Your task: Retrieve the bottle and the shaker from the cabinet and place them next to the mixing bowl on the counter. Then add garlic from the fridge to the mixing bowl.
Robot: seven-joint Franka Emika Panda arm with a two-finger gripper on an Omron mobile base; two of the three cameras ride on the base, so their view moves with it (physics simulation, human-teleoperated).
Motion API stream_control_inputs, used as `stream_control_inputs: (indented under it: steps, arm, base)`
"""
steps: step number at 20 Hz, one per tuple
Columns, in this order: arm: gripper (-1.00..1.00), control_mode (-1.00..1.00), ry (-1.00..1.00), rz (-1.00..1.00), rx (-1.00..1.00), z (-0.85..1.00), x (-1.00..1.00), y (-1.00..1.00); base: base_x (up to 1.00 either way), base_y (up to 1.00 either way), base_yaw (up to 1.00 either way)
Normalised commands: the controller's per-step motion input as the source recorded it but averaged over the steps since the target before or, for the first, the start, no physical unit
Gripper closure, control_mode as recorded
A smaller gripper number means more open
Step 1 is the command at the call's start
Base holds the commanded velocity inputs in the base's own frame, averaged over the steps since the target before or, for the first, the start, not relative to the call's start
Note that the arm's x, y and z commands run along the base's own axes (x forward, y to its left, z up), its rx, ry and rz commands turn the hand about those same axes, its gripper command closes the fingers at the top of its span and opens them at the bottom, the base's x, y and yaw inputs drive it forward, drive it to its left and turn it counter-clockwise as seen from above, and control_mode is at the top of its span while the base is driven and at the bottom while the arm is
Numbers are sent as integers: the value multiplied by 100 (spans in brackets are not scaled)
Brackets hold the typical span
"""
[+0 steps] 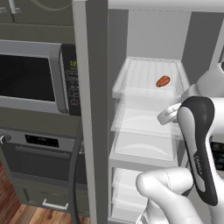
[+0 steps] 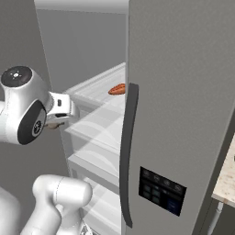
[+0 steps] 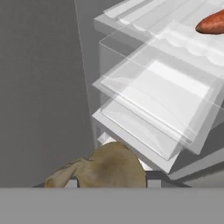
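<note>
A tan garlic bulb (image 3: pixel 109 166) sits between my fingertips at the bottom of the hand view, so my gripper (image 3: pixel 112 182) is shut on it. In the right base view the garlic (image 2: pixel 53 125) peeks out under my hand (image 2: pixel 62 108), just outside the open fridge. In the left base view the hand (image 1: pixel 168 114) hangs in front of the middle glass shelf (image 1: pixel 144 120). The bottle, the shaker and the mixing bowl are out of view.
An orange-red vegetable (image 1: pixel 163 81) (image 2: pixel 117 89) (image 3: pixel 212 22) lies on the top fridge shelf. The open fridge door (image 2: pixel 183 114) stands close on my right, with a strip of counter (image 2: pixel 227 179) beyond it. A microwave (image 1: pixel 30 76) and oven (image 1: pixel 39 153) are to the left.
</note>
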Motion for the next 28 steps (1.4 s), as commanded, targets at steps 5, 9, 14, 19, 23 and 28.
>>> stream_control_inputs:
  steps: [5, 9, 14, 19, 23, 28]
  arm:
    - [100, -100, -1, 0, 1, 0, -30, 0]
    - [100, -100, 0, 0, 0, 0, 0, 0]
    - [100, -100, 0, 0, 0, 0, 0, 0]
    - [100, 100, 0, 0, 0, 0, -3, 0]
    - [100, 100, 0, 0, 0, 0, 0, 0]
    - [100, 100, 0, 0, 0, 0, 0, 0]
  base:
    - [0, 0, 0]
    - [0, 0, 0]
    - [0, 0, 0]
    - [-41, -4, -1]
    - [-100, -24, -6]
    - [-100, -24, -6]
